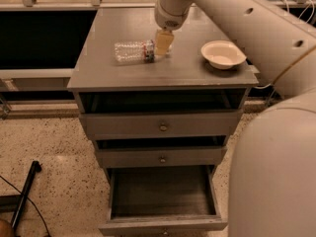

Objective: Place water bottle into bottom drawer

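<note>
The water bottle [134, 51] lies on its side on the grey cabinet top [163, 73], clear and ribbed, with its label band and cap end pointing right. My gripper [163, 42] hangs from the white arm right at the bottle's cap end, close to or touching it. The bottom drawer [162, 196] is pulled out and its inside is bare. The two shallower drawers above it are slightly pulled out.
A cream round bowl [223, 54] sits on the right of the cabinet top. My white arm crosses the upper right and fills the lower right corner. A black pole [24, 194] and cable lie on the speckled floor at lower left.
</note>
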You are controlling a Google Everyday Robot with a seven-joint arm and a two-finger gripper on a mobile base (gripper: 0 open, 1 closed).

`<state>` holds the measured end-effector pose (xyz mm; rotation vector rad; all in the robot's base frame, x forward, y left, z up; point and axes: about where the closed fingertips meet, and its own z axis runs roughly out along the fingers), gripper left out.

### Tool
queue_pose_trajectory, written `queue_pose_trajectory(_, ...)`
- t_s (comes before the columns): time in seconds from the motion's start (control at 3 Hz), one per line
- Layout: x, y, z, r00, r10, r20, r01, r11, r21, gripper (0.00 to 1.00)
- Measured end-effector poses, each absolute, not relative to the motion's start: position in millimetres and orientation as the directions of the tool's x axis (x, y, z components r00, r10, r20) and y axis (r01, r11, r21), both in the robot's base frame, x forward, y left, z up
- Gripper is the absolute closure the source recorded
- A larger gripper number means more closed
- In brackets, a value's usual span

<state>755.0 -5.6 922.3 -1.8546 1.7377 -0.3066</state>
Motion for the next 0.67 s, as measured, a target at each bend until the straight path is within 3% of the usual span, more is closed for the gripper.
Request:
queue_pose_trajectory(0.33,772.1,7.9,905.5,0.136,-0.97,-0.204,-0.839,-0.003,-0.544,0.38)
queue_pose_trajectory(0.67,790.9,21.7,881.0,0.154,-0.968,-0.2,-0.849,-0.026,-0.528,0.33)
